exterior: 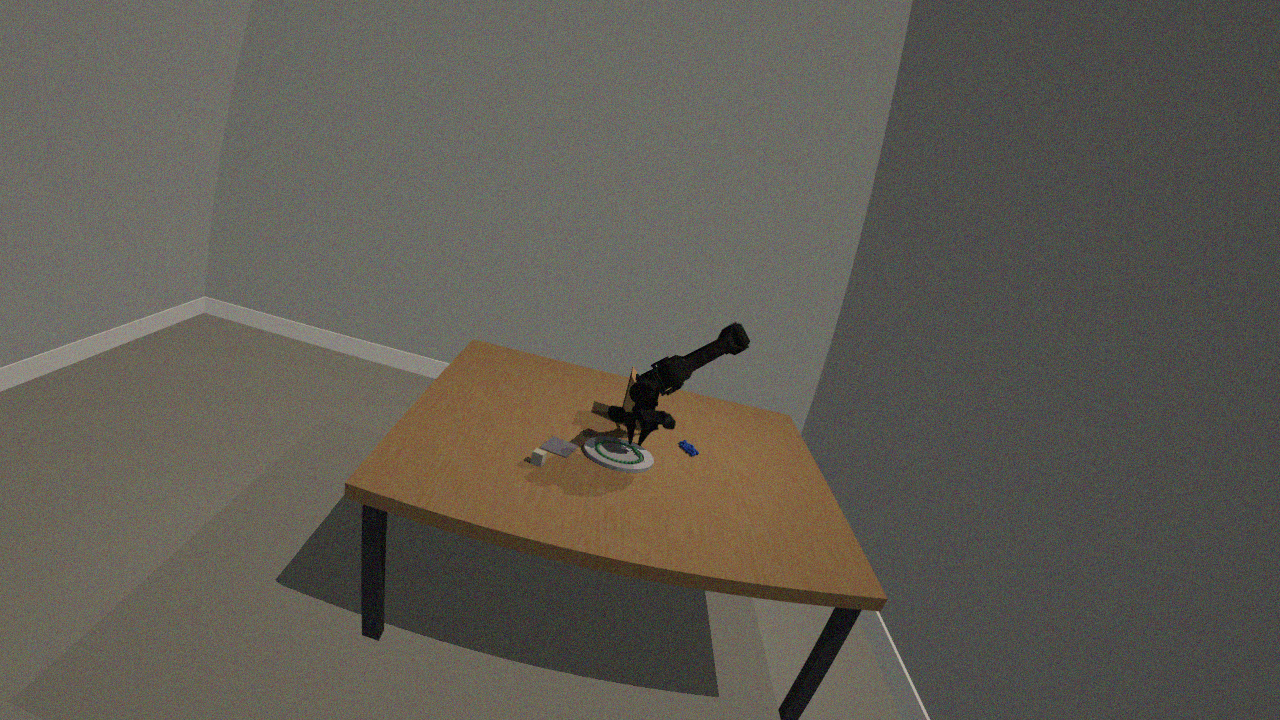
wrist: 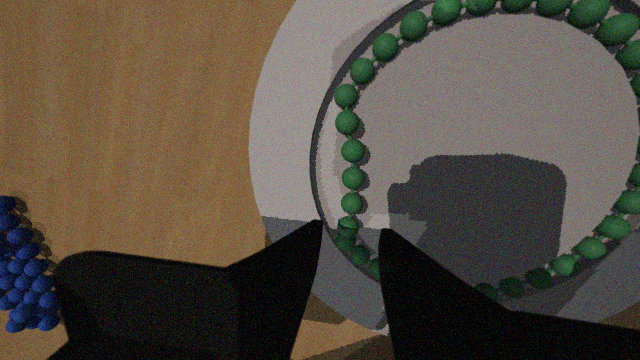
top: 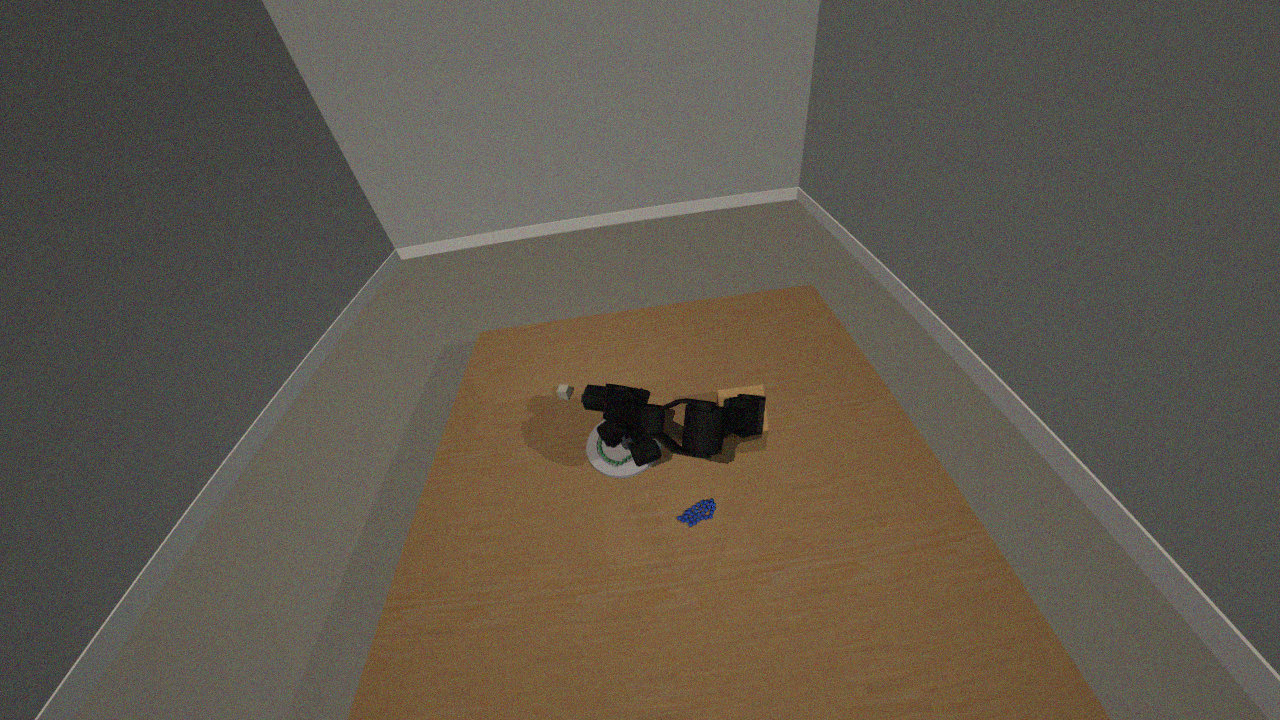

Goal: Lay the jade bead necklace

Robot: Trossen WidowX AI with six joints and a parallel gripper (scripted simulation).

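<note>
The jade bead necklace (top: 615, 462) (exterior: 629, 462) (wrist: 352, 150) lies as a loop on the round light-grey bead board (top: 617, 472) (exterior: 617, 467) (wrist: 280, 125). In the wrist view its upper left beads run close inside the groove's dark outer line, while the left beads stand further inward, with a pale strip between. Below them, beads near the fingertips sit close to the line. My gripper (top: 628, 443) (exterior: 635, 444) (wrist: 350, 234) is partly open over the board's edge, its fingers on either side of a few beads and not gripping them. The right finger hides some lower beads.
A blue bead bunch (top: 698, 512) (exterior: 688, 447) (wrist: 22, 275) lies on the table beside the board. A small pale cube (top: 563, 391) (exterior: 537, 457) and a flat grey tile (exterior: 559, 445) lie on the board's other side. A wooden panel (exterior: 630, 389) stands by the arm.
</note>
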